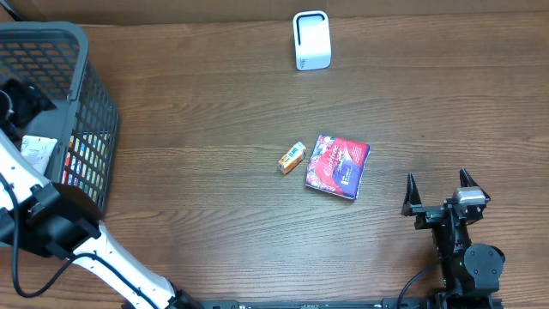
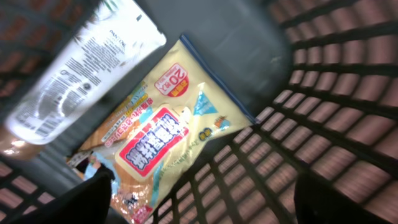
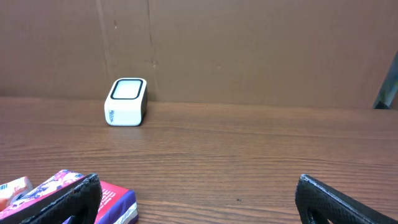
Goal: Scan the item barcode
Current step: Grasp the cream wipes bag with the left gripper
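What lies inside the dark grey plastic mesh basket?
A cream-yellow snack pouch with a red label and a white printed bottle against its upper-left edge.

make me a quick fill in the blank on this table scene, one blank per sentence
1. In the overhead view the orange box lies just to the ___ of the red packet.
2. The left arm reaches into the grey ___.
3. The right arm's fingers are ___ and hold nothing.
4. The white scanner stands on the wooden ___.
Missing words: left, basket, open, table.
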